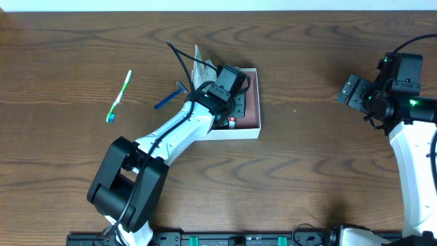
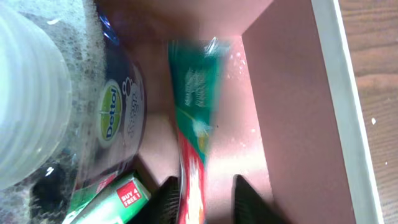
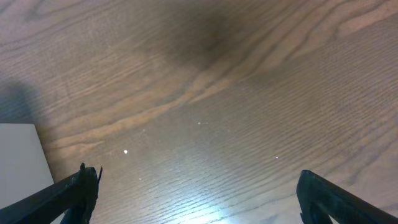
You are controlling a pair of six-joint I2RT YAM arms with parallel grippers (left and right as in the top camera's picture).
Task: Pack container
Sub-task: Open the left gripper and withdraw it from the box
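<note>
1. Mid-table, container (image 1: 252, 109) holds Dettol bottle (image 2: 118, 118), green pack (image 2: 118, 196), green-red tube (image 2: 194, 124).
2. L gripper (image 2: 204, 180) inside, fingers (image 2: 163, 202) apart astride tube; R gripper (image 3: 199, 186) spread wide, empty, at right.
3. Toothbrush (image 1: 119, 96), blue razor (image 1: 171, 98) left of it, not yet packed.

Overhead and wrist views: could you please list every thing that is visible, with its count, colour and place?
container: one, white walls, pinkish-brown inside, mid-table
toothpaste tube: one, green and red, inside container
Dettol bottle: one, dark blue, inside container
green pack: one, inside container
clear ribbed item: one, transparent, beside bottle
toothbrush: one, green and white, on table, far left
razor: one, blue, on table beside container
table: one, brown wood
left hand: black, open, inside container
right hand: black, open, over table
</note>
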